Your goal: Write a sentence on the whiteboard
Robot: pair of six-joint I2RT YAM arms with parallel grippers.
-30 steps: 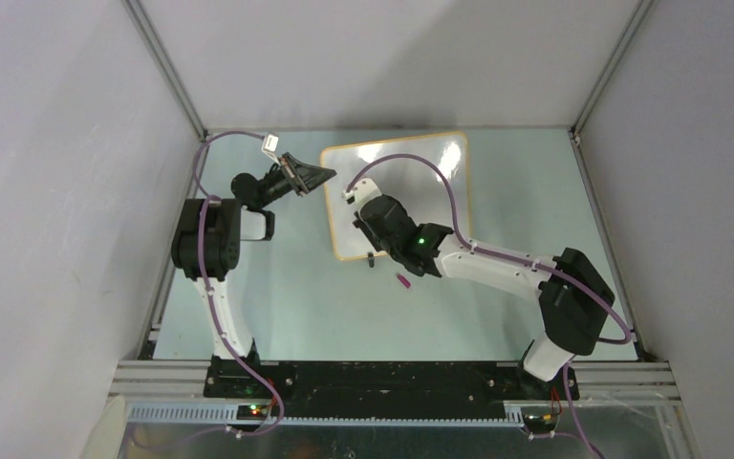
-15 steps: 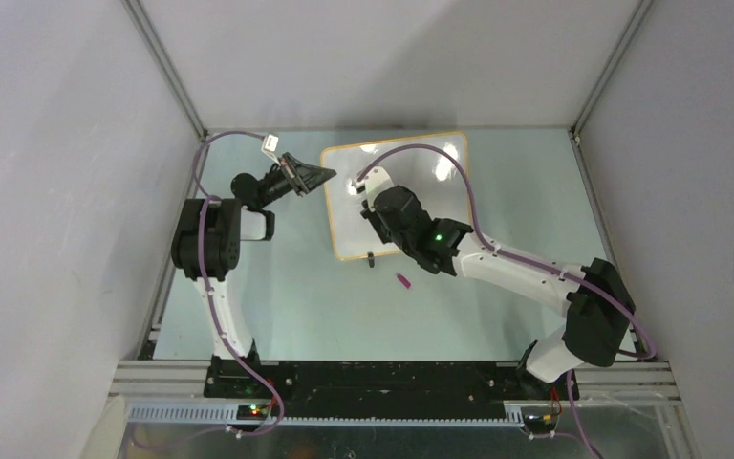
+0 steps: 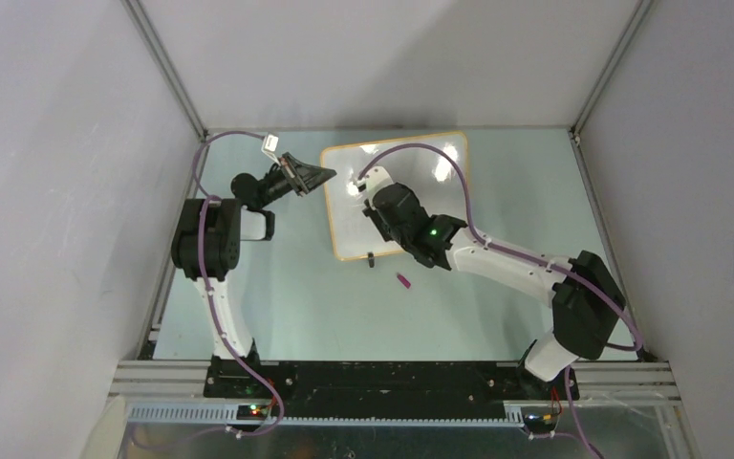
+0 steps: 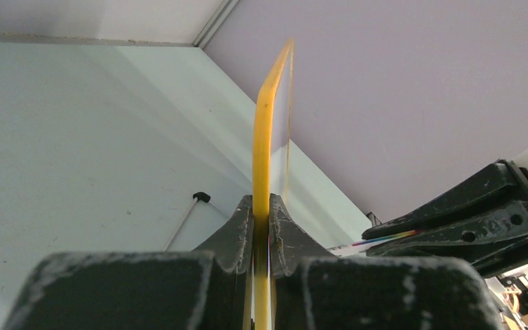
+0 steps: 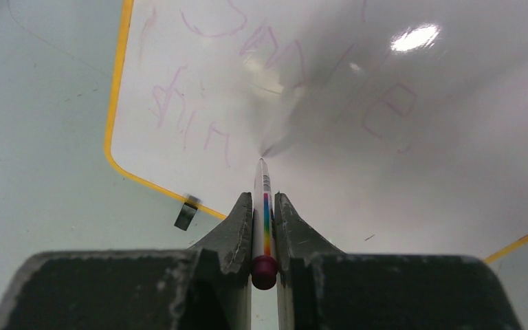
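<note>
Pinning the whiteboard (image 3: 411,164) at the far middle of the table (image 3: 296,306) with the left gripper (image 3: 323,176), fingers clamped tight on the orange-yellow frame of its left edge. From the left wrist, seen edge-on, with both fingers (image 4: 240,230) pressed flat against the two faces. Holding a white marker (image 5: 262,184), rainbow-striped with a magenta end, in the right gripper (image 5: 264,199), fingers closed on the barrel. Touching the marker's tip to the glossy white face, amid faint purple scrawl (image 5: 199,120) to its left and right. On the frame's near edge, just left of the right gripper in the right wrist view: one black clip foot (image 5: 186,212). On the table just off the whiteboard's near edge, beside the right arm (image 3: 507,268): a small magenta piece (image 3: 404,281), cap-like, too small to tell more.
</note>
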